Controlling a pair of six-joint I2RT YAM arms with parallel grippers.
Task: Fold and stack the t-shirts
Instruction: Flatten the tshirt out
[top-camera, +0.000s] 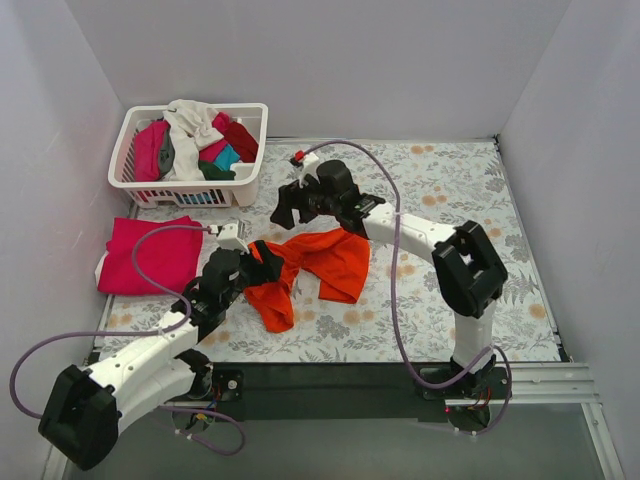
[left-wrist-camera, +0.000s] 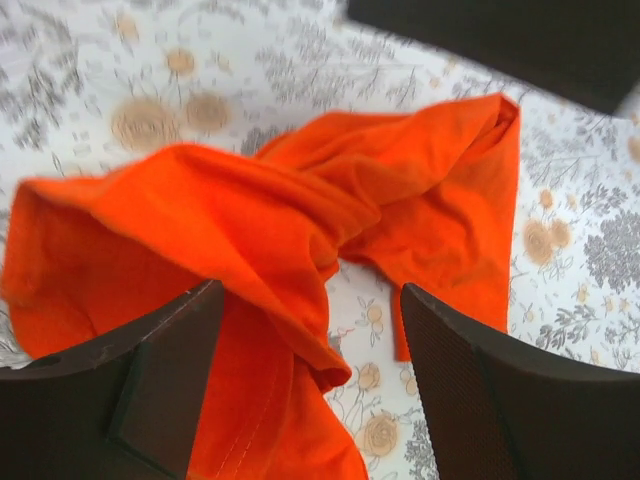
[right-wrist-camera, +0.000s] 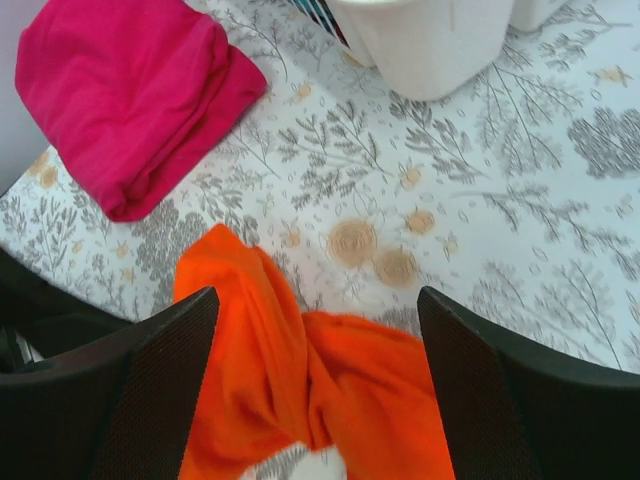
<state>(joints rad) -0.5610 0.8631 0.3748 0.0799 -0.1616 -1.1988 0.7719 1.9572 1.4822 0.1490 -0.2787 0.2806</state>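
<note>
A crumpled bright orange t-shirt (top-camera: 335, 262) lies on the flowered table cloth in the middle. My left gripper (top-camera: 264, 260) is at the shirt's left end, open, and in the left wrist view (left-wrist-camera: 310, 345) a fold of the orange cloth (left-wrist-camera: 300, 210) runs between and under its fingers. My right gripper (top-camera: 287, 207) hovers just behind the shirt, open and apart from it, with the orange cloth (right-wrist-camera: 370, 400) below its jaws (right-wrist-camera: 318, 320). A folded magenta-pink t-shirt (top-camera: 150, 255) (right-wrist-camera: 130, 90) rests at the left.
A white slatted basket (top-camera: 252, 182) (right-wrist-camera: 420, 45) at the back left holds several more shirts in white, pink, dark red and teal. White walls close in the left, back and right sides. Purple cables trail from both arms.
</note>
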